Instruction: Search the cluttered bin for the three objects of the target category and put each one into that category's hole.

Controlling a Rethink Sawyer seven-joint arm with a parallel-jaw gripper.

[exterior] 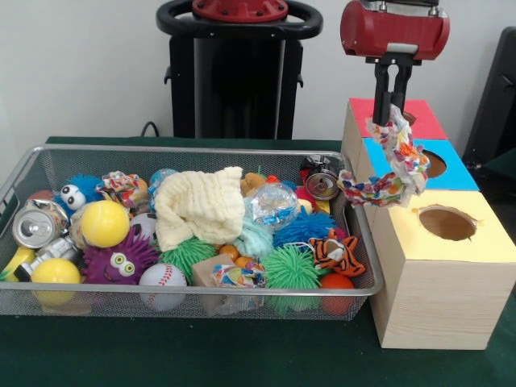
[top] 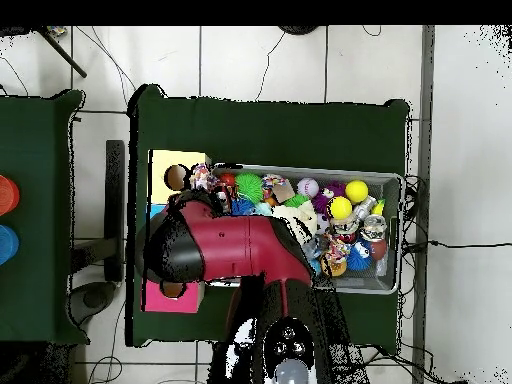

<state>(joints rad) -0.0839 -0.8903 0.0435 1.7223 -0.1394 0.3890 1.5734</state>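
Wire-mesh metal bin (exterior: 16, 189), pale grainy wooden boxes (exterior: 435, 302), knotted cloth rope (exterior: 395, 165), shiny cans (exterior: 36, 226).

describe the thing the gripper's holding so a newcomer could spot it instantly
Start at the three wooden boxes with colored tops beside the wire bin. Over the blue-topped box, the gripper is shut on a scrunchie: a ruffled white fabric loop with multicolored spots, dangling. Similar patterned fabric lies in the bin, but only this one hangs in the air outside it.
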